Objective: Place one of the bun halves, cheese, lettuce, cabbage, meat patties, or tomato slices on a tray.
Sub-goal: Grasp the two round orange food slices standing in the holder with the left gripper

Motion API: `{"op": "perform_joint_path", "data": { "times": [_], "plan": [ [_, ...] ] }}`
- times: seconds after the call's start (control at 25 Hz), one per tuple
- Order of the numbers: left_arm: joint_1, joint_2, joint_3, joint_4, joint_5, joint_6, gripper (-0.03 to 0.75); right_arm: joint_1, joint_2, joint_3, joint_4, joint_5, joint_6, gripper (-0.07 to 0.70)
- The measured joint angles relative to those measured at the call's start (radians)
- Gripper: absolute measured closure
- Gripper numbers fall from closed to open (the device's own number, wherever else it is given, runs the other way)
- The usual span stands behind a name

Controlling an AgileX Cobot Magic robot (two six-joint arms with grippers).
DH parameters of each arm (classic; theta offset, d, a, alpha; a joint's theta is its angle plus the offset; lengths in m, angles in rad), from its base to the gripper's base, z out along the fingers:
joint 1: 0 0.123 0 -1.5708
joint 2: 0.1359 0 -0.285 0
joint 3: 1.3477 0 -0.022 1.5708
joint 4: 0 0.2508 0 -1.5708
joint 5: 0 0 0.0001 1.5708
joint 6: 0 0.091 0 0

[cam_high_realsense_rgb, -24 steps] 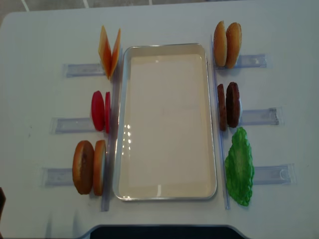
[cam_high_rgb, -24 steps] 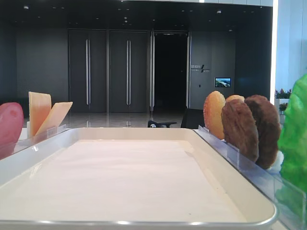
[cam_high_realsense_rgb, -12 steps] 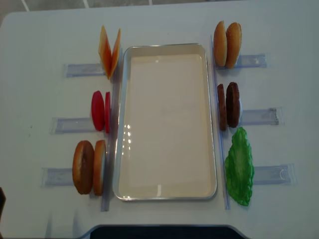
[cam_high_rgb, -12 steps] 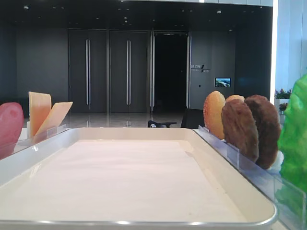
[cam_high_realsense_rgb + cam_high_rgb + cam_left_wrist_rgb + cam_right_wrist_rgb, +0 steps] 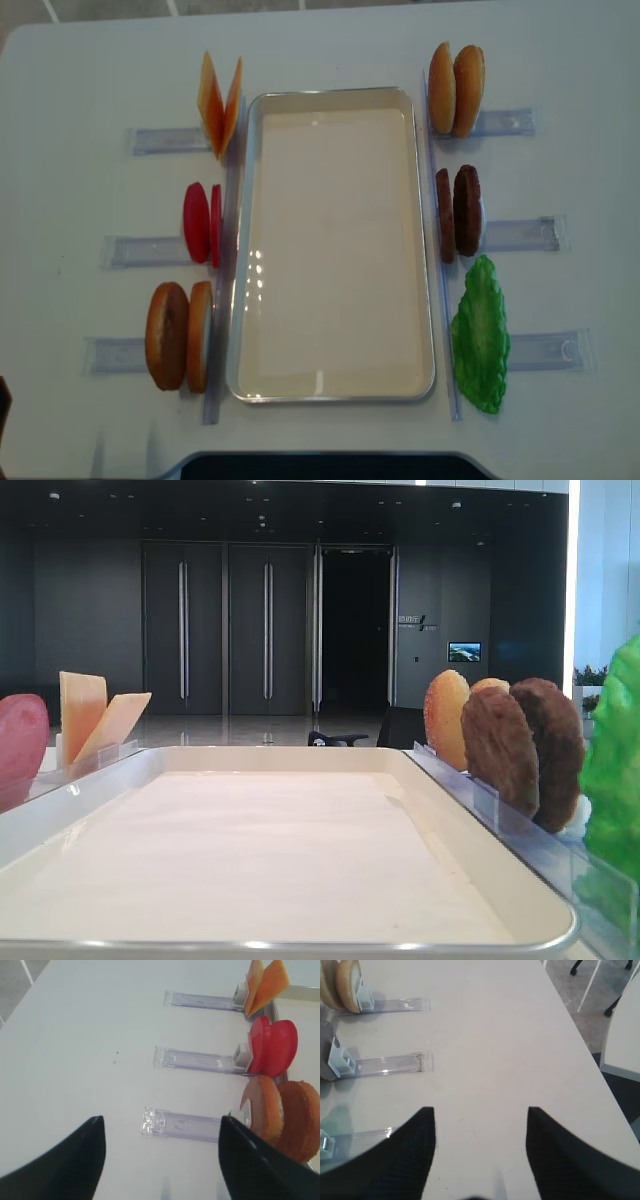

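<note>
While the tray (image 5: 335,380) sits bare, both claws — left claw (image 5: 162,1160), right claw (image 5: 480,1145) — spread wide, empty.

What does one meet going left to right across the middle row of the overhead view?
Clear holder strip → tomato slices → tray → meat patties → clear holder strip on the right.

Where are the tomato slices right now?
In the overhead view, the tomato slices stand left of the tray, between the cheese and a pair of bun halves.
</note>
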Motion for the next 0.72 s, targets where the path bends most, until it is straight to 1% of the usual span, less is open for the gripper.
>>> {"op": "perform_joint_path", "data": {
  "times": [0.24,0.36,0.56,0.72],
  "plan": [
    [0.0,0.003,0.0,-0.013,0.0,0.0,0.181,0.0,0.0,0.0,0.0,0.0,0.0,0.216],
    [0.0,0.032,0.0,-0.021,-0.001,0.0,0.181,0.0,0.0,0.0,0.0,0.0,0.0,0.216],
    [0.0,0.148,-0.003,-0.037,-0.001,0.0,0.181,0.0,0.0,0.0,0.0,0.0,0.0,0.216],
    [0.0,0.28,-0.037,-0.04,-0.001,-0.004,0.181,0.0,0.0,0.0,0.0,0.0,0.0,0.216]
  ]
}}
